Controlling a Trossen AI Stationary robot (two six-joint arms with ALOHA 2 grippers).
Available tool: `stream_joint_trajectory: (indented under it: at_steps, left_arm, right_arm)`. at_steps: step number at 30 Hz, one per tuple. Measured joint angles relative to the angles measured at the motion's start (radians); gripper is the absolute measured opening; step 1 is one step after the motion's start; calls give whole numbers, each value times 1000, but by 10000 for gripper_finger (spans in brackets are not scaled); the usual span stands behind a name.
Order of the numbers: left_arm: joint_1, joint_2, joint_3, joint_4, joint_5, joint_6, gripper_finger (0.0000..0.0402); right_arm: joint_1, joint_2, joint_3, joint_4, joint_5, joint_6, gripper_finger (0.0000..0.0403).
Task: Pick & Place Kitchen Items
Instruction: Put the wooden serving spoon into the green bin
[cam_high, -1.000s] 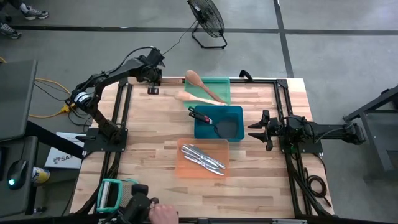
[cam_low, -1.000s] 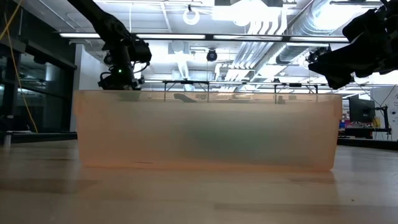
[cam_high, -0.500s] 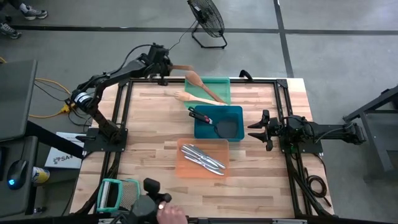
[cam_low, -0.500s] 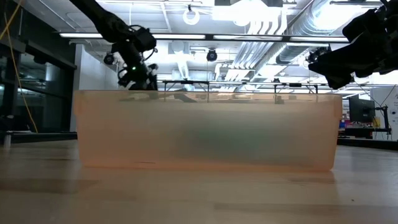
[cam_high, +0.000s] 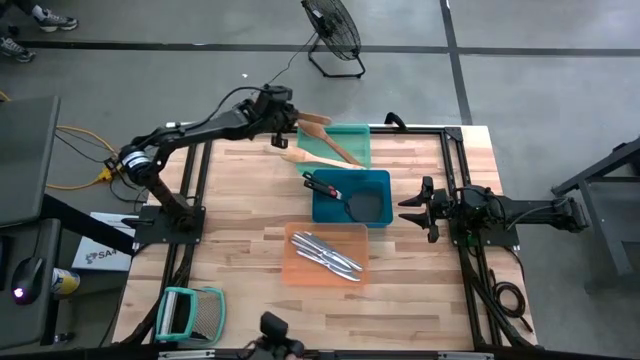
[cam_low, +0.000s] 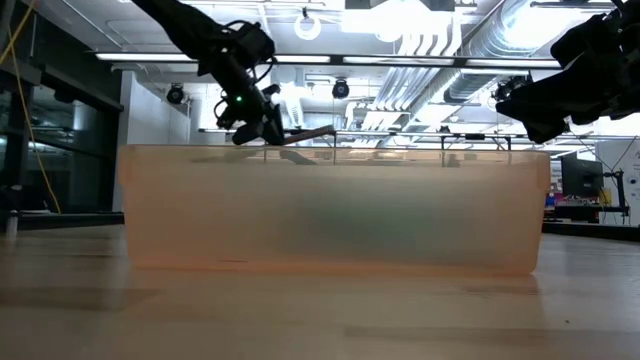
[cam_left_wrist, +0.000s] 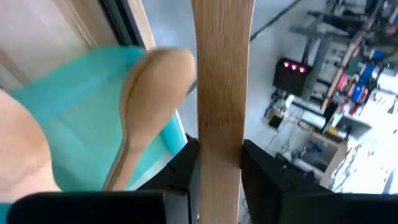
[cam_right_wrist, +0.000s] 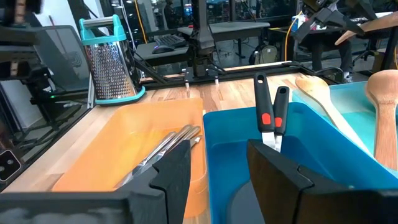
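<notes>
My left gripper (cam_high: 288, 112) is shut on a pale flat wooden spatula (cam_high: 312, 118) above the far left corner of the green tray (cam_high: 352, 133); it also shows in the low view (cam_low: 262, 128). One wooden spoon (cam_high: 335, 143) lies in the green tray. Another wooden spoon (cam_high: 300, 156) lies across the tray with its head over the left edge. Black spatulas (cam_high: 335, 190) lie in the blue tray (cam_high: 378, 180), and silver knives in the orange tray (cam_high: 300, 272). My right gripper (cam_high: 408, 206) waits open and empty to the right of the blue tray. My left gripper pinches the wooden spatula's flat handle (cam_left_wrist: 219, 134) between its two fingers (cam_left_wrist: 186, 163), which lie across it. The spatula runs straight out past the fingertips. It is lifted clear, about level in the low view (cam_low: 310, 132), over the green tray's edge.
A teal-framed metal grater (cam_high: 190, 312) stands at the table's near left corner. The three trays fill the table's middle. Black rails (cam_high: 195, 180) run along the table's left and right sides. A fan (cam_high: 335, 35) stands on the floor beyond the far edge.
My left gripper has risen from the table's far left and gone toward the right, to the green tray, carrying the wooden spatula clear of the table. My right arm has kept still.
</notes>
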Motion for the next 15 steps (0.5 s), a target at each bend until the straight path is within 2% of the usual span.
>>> stream_joint_trajectory:
  at_steps: [5, 10, 15]
  left_arm:
    - [-78, 42, 1, 67, -33, 25, 80]
    - [-157, 137, 1, 223, -92, 25, 80]
    - [-218, 221, 91, 201, -144, 44, 80]
  right_arm:
    - [0, 0, 0, 0, 0, 0, 149]
    - [0, 0, 0, 0, 0, 0, 149]
    - [0, 0, 0, 0, 0, 0, 149]
